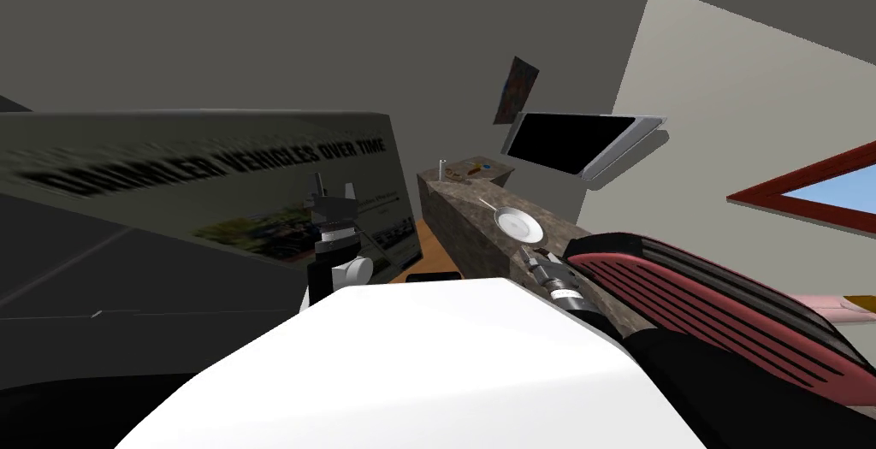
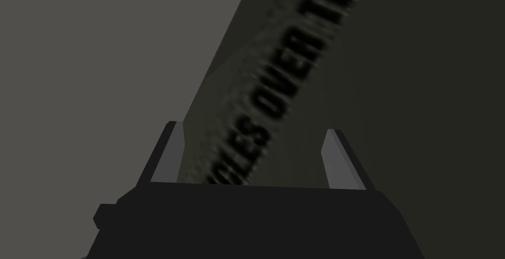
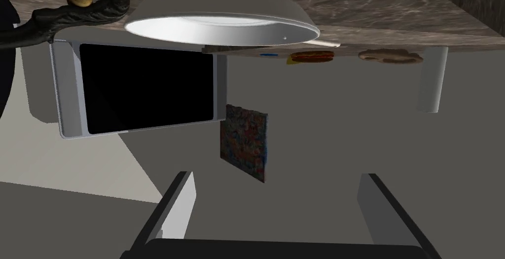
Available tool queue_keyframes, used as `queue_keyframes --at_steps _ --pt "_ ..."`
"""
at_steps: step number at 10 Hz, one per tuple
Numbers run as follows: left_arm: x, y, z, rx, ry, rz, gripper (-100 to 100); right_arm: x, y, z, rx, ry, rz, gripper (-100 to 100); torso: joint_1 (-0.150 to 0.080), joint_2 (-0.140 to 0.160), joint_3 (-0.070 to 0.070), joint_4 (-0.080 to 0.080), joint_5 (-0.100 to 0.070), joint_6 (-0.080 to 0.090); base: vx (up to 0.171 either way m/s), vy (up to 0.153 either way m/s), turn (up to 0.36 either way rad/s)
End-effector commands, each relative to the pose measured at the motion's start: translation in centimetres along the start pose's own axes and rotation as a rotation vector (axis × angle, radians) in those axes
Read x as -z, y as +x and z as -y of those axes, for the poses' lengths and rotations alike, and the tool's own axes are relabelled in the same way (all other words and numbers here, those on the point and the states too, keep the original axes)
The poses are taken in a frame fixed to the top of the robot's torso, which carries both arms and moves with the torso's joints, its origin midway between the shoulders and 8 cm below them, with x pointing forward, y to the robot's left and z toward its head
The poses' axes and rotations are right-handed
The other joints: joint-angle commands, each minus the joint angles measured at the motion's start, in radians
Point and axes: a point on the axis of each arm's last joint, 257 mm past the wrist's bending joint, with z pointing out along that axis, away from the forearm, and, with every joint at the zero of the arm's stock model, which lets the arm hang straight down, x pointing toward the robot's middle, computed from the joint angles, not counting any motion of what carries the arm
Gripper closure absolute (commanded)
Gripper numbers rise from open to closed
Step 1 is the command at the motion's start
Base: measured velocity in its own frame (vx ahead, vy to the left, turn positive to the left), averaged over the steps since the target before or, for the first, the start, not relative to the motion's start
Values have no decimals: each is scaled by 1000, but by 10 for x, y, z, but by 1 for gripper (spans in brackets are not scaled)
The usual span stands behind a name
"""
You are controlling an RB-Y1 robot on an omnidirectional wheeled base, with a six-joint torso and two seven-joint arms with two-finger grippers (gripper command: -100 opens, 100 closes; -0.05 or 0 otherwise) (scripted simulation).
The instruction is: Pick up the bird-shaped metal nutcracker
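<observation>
The bird-shaped nutcracker (image 3: pixel 59 12) is black metal with a brass-coloured knob. It lies on the brown marbled counter (image 3: pixel 375 4) right beside a white plate (image 3: pixel 222 21). My right gripper (image 3: pixel 278 206) is open and empty, a short way from both and touching neither. In the head view the right gripper (image 1: pixel 532 256) sits low at the counter's (image 1: pixel 466 221) near end, just in front of the plate (image 1: pixel 519 224). My left gripper (image 1: pixel 334 189) is raised in front of my chest, open and empty (image 2: pixel 254 157).
A large printed poster board (image 1: pixel 214 187) stands close on my left. A dark red ribbed toaster (image 1: pixel 684 286) is close on my right. A black wall screen (image 1: pixel 569 140) hangs over the counter. Small food items (image 1: pixel 470 168) lie at the counter's far end.
</observation>
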Motion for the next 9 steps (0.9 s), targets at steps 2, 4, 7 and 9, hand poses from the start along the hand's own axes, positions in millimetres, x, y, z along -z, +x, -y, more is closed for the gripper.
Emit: queue_keyframes --at_steps 2,4,7,9 --pt "0 0 0 0 0 0 0 17 26 28 127 55 -106 -100 0 0 0 0 0 0 35 16 139" --pt "0 0 0 0 0 0 0 30 43 45 207 88 -176 -100 -1 -2 -1 0 0 0 62 8 164" --pt "0 0 0 0 0 0 0 60 72 78 362 138 -312 -100 -1 0 0 0 0 0 40 8 136" --pt "0 0 0 0 0 0 0 76 84 94 436 159 -378 -100 -1 -1 -1 0 0 0 61 -6 146"
